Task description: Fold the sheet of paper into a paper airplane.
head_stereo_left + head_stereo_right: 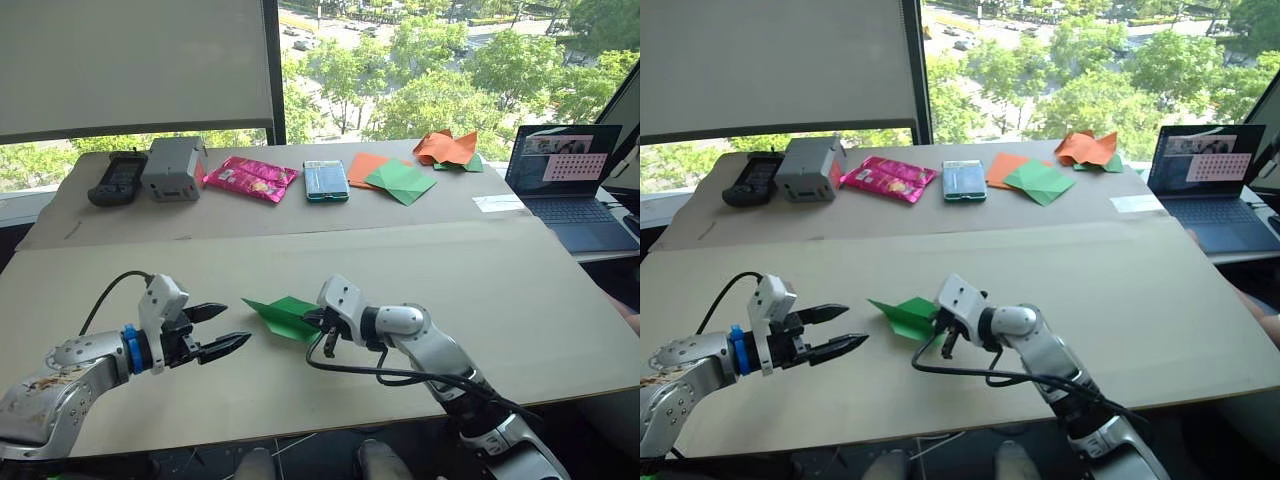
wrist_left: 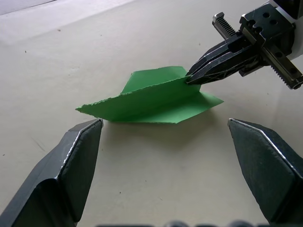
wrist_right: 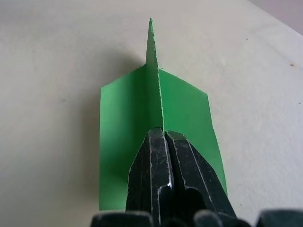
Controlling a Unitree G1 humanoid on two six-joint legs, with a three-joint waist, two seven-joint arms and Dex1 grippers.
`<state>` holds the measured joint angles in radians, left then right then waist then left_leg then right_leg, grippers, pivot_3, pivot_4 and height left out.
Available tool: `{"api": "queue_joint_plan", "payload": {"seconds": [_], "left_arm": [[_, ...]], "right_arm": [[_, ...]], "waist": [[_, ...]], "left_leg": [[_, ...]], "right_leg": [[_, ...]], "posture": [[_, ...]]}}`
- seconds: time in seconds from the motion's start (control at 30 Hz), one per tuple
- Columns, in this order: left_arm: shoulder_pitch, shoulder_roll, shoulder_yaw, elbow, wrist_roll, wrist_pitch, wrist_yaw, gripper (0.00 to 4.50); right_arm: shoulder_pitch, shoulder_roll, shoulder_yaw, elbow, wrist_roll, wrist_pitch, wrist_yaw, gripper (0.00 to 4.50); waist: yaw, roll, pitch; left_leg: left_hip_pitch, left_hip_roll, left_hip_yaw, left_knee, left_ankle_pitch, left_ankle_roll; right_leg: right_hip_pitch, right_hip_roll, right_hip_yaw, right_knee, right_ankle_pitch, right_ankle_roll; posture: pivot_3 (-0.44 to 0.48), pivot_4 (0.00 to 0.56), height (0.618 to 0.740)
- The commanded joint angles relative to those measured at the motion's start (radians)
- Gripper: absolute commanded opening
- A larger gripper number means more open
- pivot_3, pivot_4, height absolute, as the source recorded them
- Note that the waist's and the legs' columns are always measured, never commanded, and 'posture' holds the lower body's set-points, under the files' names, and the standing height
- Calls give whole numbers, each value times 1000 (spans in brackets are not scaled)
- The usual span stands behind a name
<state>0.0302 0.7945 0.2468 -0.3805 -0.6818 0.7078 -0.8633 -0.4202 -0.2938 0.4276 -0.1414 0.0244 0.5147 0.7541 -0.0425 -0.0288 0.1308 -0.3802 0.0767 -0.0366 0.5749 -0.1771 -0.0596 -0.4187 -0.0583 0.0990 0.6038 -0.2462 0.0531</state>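
Left eye view: we see the cardboard tabletop (image 1: 480, 290) carrying the paper airplane (image 1: 283, 315) around its middle, nose toward our left arm. Our right gripper (image 1: 318, 322) pinches the upright centre fold at the tail, fingers clamped together. Our left gripper (image 1: 222, 329) sits just beside the nose, fingers spread wide, holding nothing.

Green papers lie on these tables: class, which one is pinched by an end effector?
The folded green paper airplane on the near table, clamped by the right end effector. The flat green sheet by the orange one lies untouched on the far table.
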Motion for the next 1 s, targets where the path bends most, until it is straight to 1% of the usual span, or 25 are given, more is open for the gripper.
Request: {"api": "queue_joint_plan", "payload": {"seconds": [0.03,0.13,0.23,0.27,0.3,0.43,0.5,0.57,0.67,0.77,0.87,1.0], "left_arm": [[-19,-1,6,-33,-23,4,-3,4500],[-34,-12,0,-41,-31,-7,0,4500],[-48,-20,-11,-30,-21,-20,0,4500],[-55,-25,-12,-21,-21,-29,-5,4500],[-62,-29,-13,-10,-18,-40,-10,4500],[-74,-41,-30,37,8,-85,-34,4500],[-81,-49,-45,68,19,-101,-47,4500],[-85,-55,-55,85,29,-114,-56,4500],[-90,-60,-62,95,34,-131,-63,4500],[-93,-62,-71,93,49,-153,-74,4500],[-83,-61,-71,88,60,-164,-76,4500],[-70,-60,-64,79,61,-166,-75,4500]], "right_arm": [[13,11,-87,-119,61,49,-31,37],[66,25,-224,-243,86,162,-141,37],[97,29,-351,-336,62,294,-270,37],[96,31,-397,-356,53,352,-315,37],[90,32,-438,-369,44,399,-355,37],[72,13,-537,-372,30,514,-445,37],[66,0,-555,-344,25,538,-469,37],[59,-4,-550,-319,21,559,-492,37],[52,2,-540,-282,6,586,-541,37],[46,32,-554,-238,-5,619,-599,37],[50,31,-542,-216,-23,612,-629,37],[56,51,-559,-217,0,613,-638,37]], "waist": [[0,0,0],[6,-1,0],[8,-1,0],[8,-1,-1],[8,-1,-1],[4,0,-1],[1,1,-1],[-2,1,-1],[-5,1,-2],[-4,1,-2],[-2,2,-2],[-2,2,-2]], "left_leg": [[0,0,0,0,0,0],[0,0,0,1,0,0],[1,0,0,1,0,-1],[1,0,0,1,-1,-2],[1,0,0,1,-4,-7],[1,0,0,1,-5,-8],[1,0,0,1,-4,-7],[1,-1,0,1,0,0],[1,0,0,0,0,1],[1,0,0,0,1,1],[1,-1,0,0,1,1],[1,-1,0,1,1,1]], "right_leg": [[0,0,0,1,0,0],[0,0,0,4,0,0],[0,0,0,5,0,0],[0,0,0,5,0,0],[0,0,0,5,0,0],[0,0,0,5,0,0],[0,0,0,5,0,0],[0,0,0,5,0,0],[1,0,1,5,0,0],[1,0,1,5,0,0],[1,0,1,5,0,0],[1,0,1,5,0,0]], "posture": [[0,150,721],[0,150,721],[0,150,721],[0,150,721],[0,150,721],[0,150,721],[0,150,721],[0,150,721],[0,150,721],[0,150,721],[0,150,721],[0,150,721]]}}
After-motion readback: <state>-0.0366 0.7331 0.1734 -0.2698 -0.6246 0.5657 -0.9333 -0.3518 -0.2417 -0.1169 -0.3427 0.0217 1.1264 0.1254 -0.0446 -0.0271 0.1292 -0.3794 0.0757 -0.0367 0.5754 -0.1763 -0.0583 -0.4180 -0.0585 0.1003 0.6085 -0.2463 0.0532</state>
